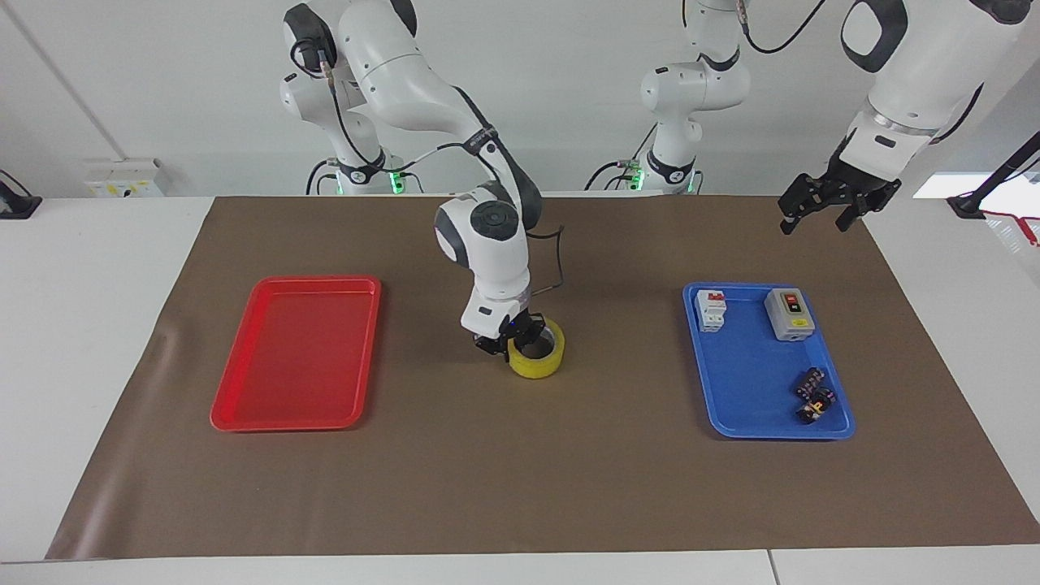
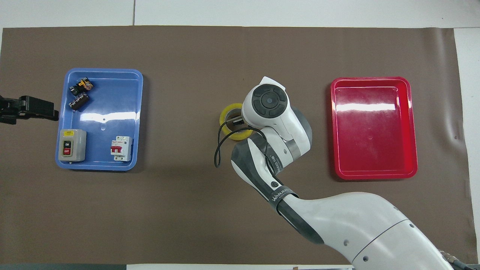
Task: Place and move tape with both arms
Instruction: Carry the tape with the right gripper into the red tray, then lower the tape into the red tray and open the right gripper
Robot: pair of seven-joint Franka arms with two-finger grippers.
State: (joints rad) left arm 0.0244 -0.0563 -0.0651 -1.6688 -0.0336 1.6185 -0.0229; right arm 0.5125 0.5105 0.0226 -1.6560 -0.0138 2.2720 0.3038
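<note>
Robotics lab: white robot arms (image 1: 406,73) mounted along a white surface (image 1: 97,325) with brown mat (image 1: 520,471), red tray (image 1: 296,353), blue tray (image 1: 747,390), bare white walls, cabling.

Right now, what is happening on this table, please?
The right arm's end effector is shut on the wall of the yellow tape roll, which is on the brown mat between the red tray and the blue tray. The left arm's end effector waits open, up in the air, near the blue tray.

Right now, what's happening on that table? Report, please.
Right end effector shut on tape roll, mid-table. Left end effector open, waiting above mat near blue tray. Nothing blocking red tray.
</note>
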